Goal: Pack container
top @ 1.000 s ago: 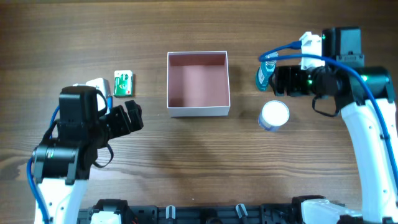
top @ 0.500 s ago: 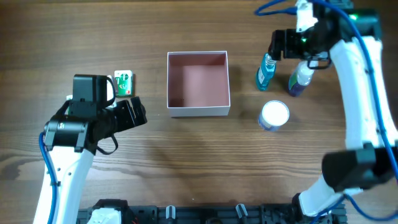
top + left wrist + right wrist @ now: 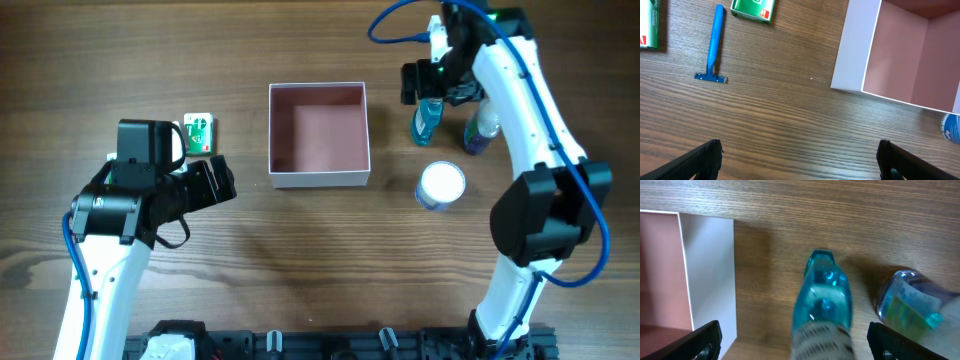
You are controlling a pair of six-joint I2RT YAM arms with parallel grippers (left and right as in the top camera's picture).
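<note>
The bench (image 3: 300,270) is dark wood grain and fills every view. The container (image 3: 320,135) sits in the upper middle of the overhead frame, open side up, with nothing inside its pink floor. It looks light and thin-walled, probably card. A nudge would likely slide it, and a pinch at mid-wall would bow it. If it has to be moved or steadied, the best hold is over a wall's top edge close to a corner, where it should be stiffest. Otherwise things are best lowered in from above without touching the rim.

The left claw (image 3: 215,185) hangs at mid-left, its jaws wide apart and empty. Its own view shows the container's white wall (image 3: 855,45) at upper right.

The right claw (image 3: 432,92) is at upper right, spread wide over the teal bottle (image 3: 427,118). In the wrist view a finger shows on each side of the bottle (image 3: 824,300), neither touching it.

A white-lidded jar (image 3: 441,185) stands below the bottles, right of the container. The teal bottle is upright, smooth plastic, likely slick and easy to tip, so a grip on the body below the neck suits it. A second clear bottle (image 3: 907,305) stands just beside it.

A green packet (image 3: 753,10) and a blue razor (image 3: 715,45) lie left of the container.
</note>
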